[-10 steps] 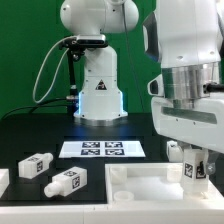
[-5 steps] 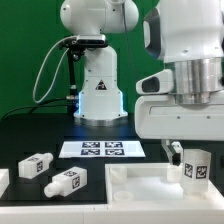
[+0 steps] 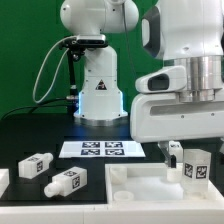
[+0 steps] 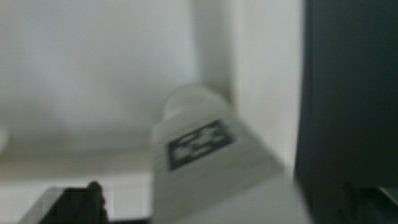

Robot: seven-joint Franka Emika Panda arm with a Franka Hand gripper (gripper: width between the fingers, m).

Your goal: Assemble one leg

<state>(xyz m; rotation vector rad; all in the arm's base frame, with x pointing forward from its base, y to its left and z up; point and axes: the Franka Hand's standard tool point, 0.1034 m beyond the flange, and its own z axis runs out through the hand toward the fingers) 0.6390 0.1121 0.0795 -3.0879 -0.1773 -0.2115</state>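
Note:
My gripper [image 3: 190,158] hangs at the exterior view's right, over the corner of the large flat white square part [image 3: 140,186]. It is open over a white leg [image 3: 198,166] that stands upright with a black-and-white tag facing out. In the wrist view the same leg [image 4: 210,150] runs between my dark fingers [image 4: 71,206], tag showing, above the white part [image 4: 89,90]. Two more legs lie on the black table at the left, one [image 3: 35,165] behind the other [image 3: 65,181].
The marker board [image 3: 102,149] lies flat in the middle of the table. My own white base [image 3: 100,90] with cables stands behind it. A small white piece [image 3: 175,150] shows just beside the upright leg.
My hand has turned about its upright axis above the leg. The leg has stayed in the same spot on the white part. The loose legs have not moved.

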